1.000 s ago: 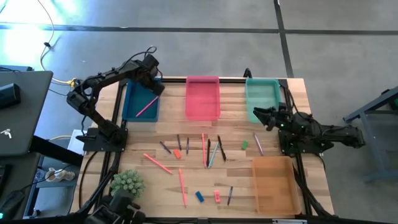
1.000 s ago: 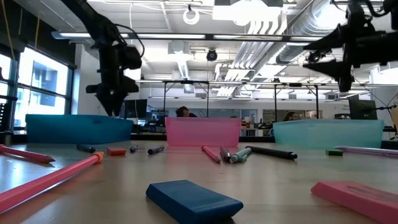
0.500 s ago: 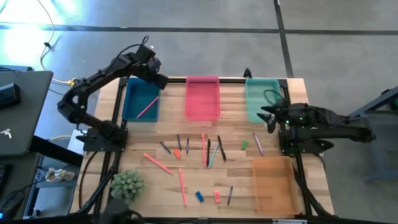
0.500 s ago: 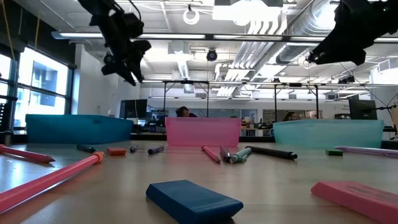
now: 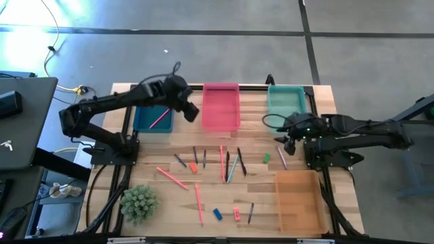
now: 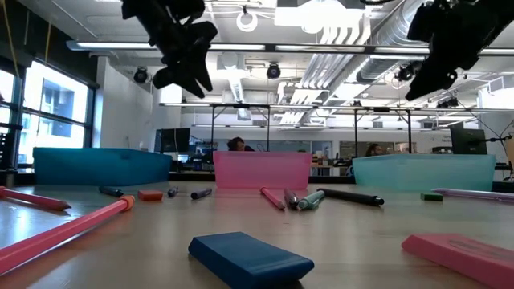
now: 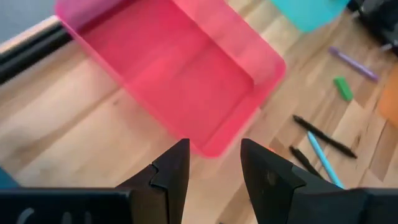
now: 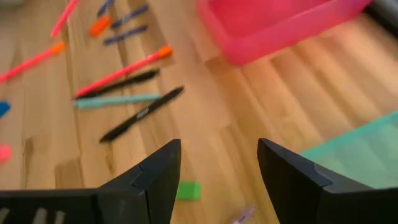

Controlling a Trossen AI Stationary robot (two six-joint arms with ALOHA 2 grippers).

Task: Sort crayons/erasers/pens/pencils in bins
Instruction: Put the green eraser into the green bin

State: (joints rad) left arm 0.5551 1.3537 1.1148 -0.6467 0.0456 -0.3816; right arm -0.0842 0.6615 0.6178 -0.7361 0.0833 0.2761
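No legible text; black pen [image 8: 142, 114] (logo blurred).

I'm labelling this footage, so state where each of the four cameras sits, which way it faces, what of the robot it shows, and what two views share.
High view: above the table, facing straight down; shows both arms, left gripper by the pink bin.
Low view: at tabletop height, facing level across; blue eraser nearest, both grippers overhead.
Left wrist view: on the left arm, facing down past its own open fingers at the pink bin.
Right wrist view: on the right arm, facing down past its open fingers at the green eraser.
Shared: both wrist views show the pink bin.
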